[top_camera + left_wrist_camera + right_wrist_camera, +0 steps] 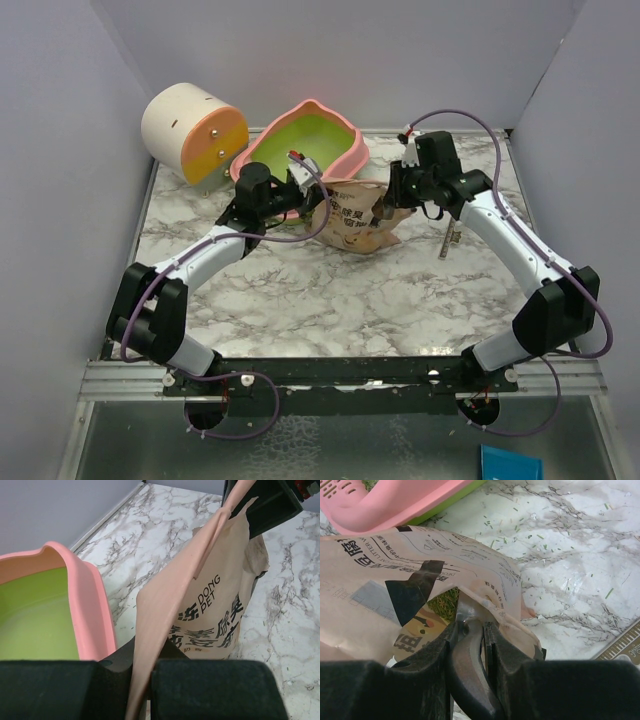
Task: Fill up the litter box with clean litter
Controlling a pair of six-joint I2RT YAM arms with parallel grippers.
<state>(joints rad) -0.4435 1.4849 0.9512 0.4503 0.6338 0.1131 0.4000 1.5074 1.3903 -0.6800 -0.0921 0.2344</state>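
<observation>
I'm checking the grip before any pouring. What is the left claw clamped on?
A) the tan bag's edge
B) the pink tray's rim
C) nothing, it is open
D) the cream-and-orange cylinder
A: in the left wrist view, the left claw is shut, with the paper edge of the tan bag pinched between its pads.

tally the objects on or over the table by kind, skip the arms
litter box: 1
litter bag: 1
cream-and-orange cylinder: 1
grey metal handle: 1
ruler-like strip: 1
total: 5
</observation>
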